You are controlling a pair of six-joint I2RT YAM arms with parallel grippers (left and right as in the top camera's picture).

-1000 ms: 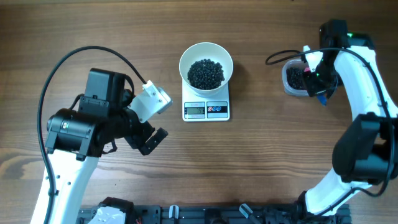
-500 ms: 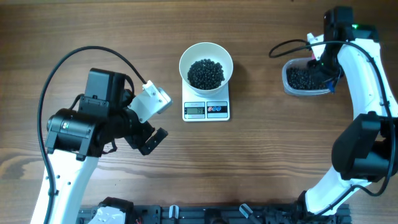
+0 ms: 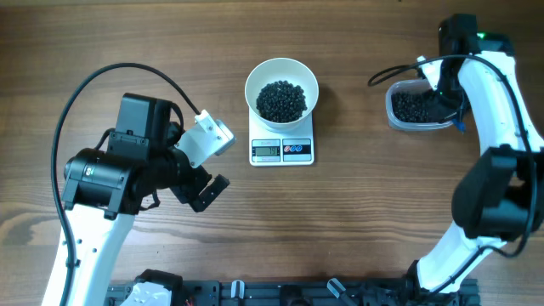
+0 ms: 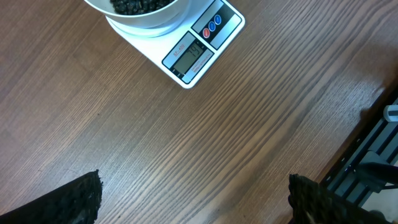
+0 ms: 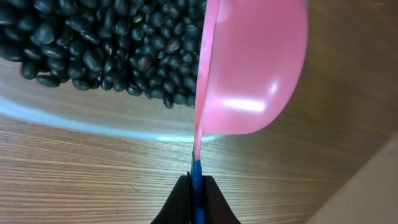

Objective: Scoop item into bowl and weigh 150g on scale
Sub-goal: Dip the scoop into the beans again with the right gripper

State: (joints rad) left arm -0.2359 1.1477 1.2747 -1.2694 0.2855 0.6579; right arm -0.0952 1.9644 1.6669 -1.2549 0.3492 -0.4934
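Over the rim of the tub, the right gripper is pinched tight on the blue handle of a pink scoop. The scoop is held edge-on, probably to cut into the beans. Well to the left, more beans fill the bowl, which sits on the scale so additions register. The left gripper hangs wide open and empty beside the scale, clear of the work.

White bowl, glossy black beans, white scale; pink scoop, blue handle, brown wood-grain table
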